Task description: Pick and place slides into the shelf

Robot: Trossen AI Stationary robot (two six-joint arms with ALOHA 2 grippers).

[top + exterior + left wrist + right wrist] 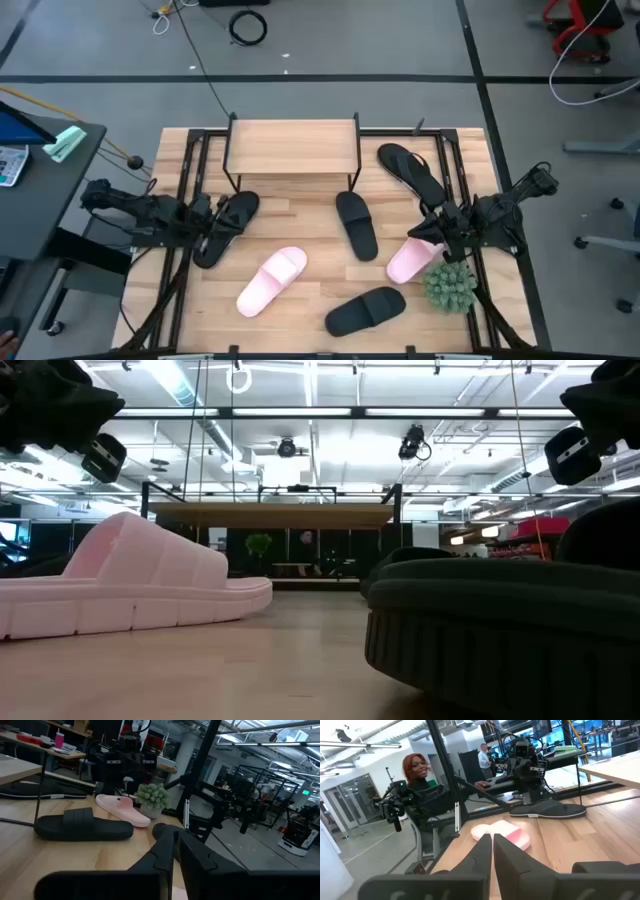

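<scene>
While both arms hover well above the surface [320, 300] edges, left claw [212, 222] at 9 o'clock and right claw [437, 232] at 3 are shut, empty. Six slides lie loose; shelf [292, 147] at 12, top board bare.

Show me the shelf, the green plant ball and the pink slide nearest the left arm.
shelf [292, 146]: high view, middle of its wooden top board.
green plant ball [451, 285]: high view, centre of the spiky ball.
pink slide [272, 281]: high view, on its strap.
</scene>
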